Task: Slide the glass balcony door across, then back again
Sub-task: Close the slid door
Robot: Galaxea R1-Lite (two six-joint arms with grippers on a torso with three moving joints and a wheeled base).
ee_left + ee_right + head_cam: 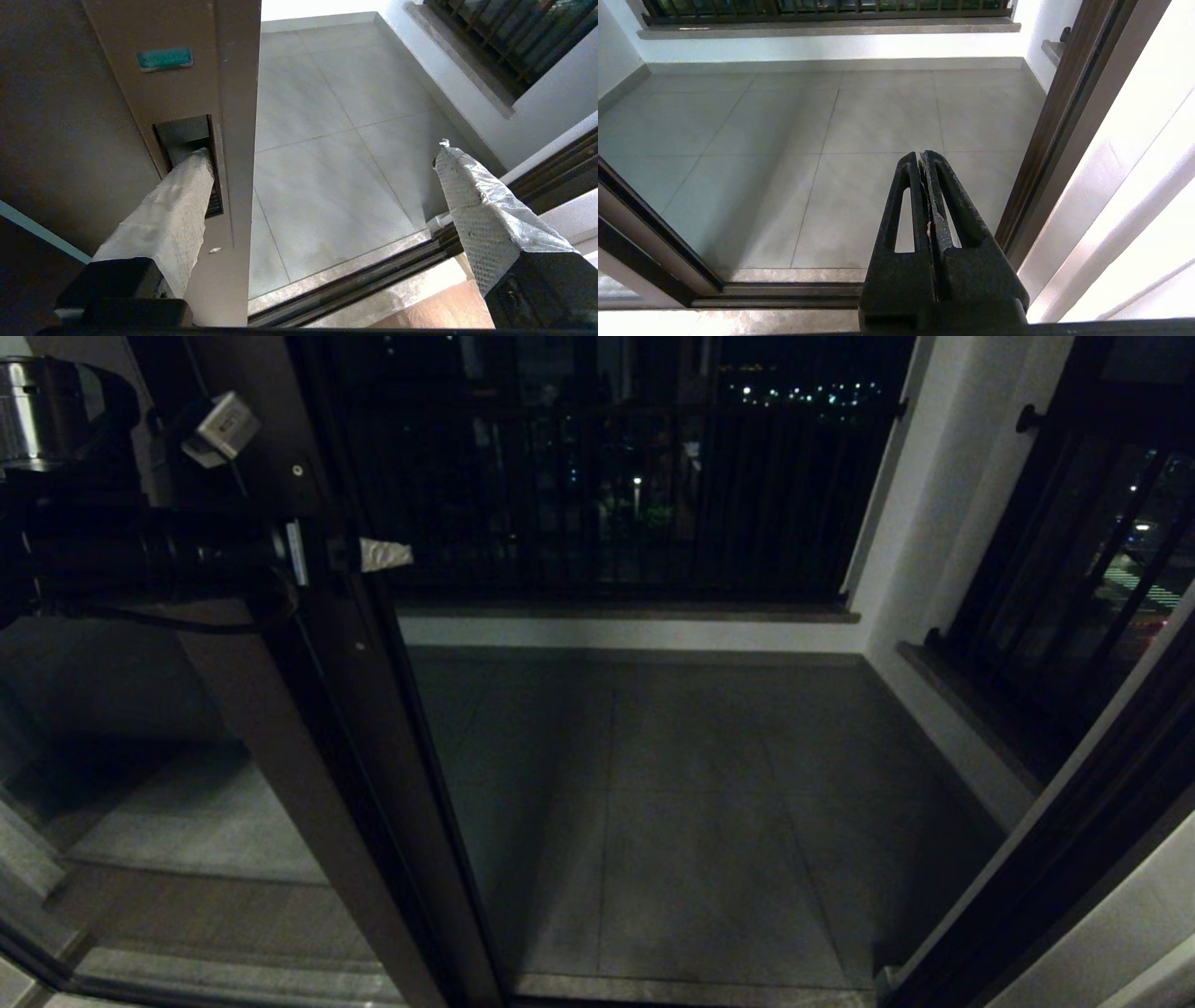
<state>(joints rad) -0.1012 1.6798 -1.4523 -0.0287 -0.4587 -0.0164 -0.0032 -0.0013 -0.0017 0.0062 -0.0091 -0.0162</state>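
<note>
door stands at left of the head frame, slid aside, brown stile running from top centre-left down to bottom centre; balcony floor fills the opening to its right. railing across the top. left gripper at upper left, level against the stile, jaws spread wide: one taped finger tip sits in the slot handle, the other finger hangs free over the floor, gripping nothing. right gripper parked, fingers pressed together, empty.
</note>
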